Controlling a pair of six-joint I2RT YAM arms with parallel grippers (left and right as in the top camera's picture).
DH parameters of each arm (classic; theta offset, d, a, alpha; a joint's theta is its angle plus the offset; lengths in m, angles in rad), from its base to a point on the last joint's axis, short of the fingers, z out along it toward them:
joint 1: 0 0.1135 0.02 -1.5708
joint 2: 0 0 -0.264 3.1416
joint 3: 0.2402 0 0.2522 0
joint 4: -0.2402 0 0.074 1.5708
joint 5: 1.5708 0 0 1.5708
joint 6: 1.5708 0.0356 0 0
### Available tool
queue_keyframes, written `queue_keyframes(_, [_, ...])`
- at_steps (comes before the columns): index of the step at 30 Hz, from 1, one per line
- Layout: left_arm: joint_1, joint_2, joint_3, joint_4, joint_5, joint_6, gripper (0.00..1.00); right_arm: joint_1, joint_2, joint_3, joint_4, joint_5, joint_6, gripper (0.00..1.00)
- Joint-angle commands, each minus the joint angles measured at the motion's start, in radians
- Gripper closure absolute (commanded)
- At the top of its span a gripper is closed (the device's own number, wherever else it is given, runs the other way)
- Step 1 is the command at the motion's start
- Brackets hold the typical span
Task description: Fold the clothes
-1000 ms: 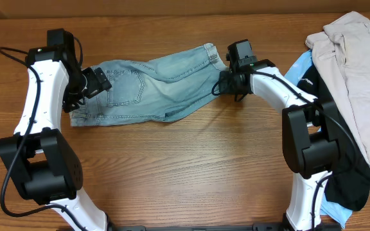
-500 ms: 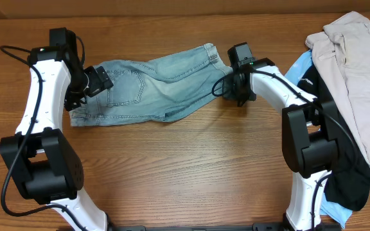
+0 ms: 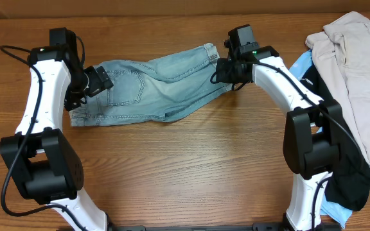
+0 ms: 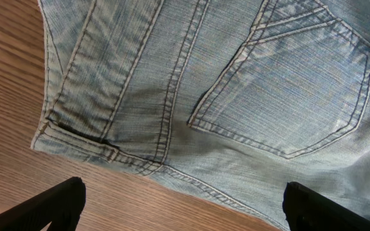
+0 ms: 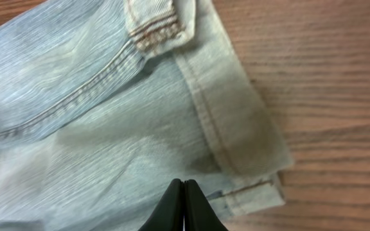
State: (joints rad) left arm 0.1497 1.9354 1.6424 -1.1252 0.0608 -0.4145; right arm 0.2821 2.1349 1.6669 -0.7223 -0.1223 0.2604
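The light-blue denim shorts [image 3: 159,90] lie flat across the far middle of the table, waistband to the left and leg hems to the right. My left gripper [image 3: 98,81] hovers over the waistband end. In the left wrist view it [image 4: 185,208] is wide open and empty, above a patch pocket [image 4: 288,83] and the shorts' edge. My right gripper [image 3: 225,69] is over the right leg hem. In the right wrist view its fingers [image 5: 184,202] are pressed together just above the hemmed leg [image 5: 230,128], with no cloth seen between them.
A pile of other clothes sits at the right edge: beige trousers [image 3: 355,70] on top, a sky-blue shirt [image 3: 299,67] and a black shirt [image 3: 349,179] beneath. Bare wood lies in front of the shorts.
My right gripper dipped a little toward the near side, then moved back toward the far side onto the leg hem. The shorts and left arm have barely moved.
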Motion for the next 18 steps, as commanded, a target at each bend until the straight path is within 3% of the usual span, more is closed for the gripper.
queue_keyframes(1, [-0.009,0.008,0.002,0.004,0.008,0.019,0.0,0.003,0.055,0.01,0.01,0.048,-0.051,0.96])
queue_keyframes(8, [-0.009,0.008,0.002,0.002,0.007,0.019,0.0,-0.007,0.128,0.006,-0.043,0.064,-0.043,0.96])
queue_keyframes(18, [-0.009,0.008,0.002,-0.027,0.007,0.019,0.0,-0.076,0.157,-0.016,-0.293,0.095,0.154,0.96])
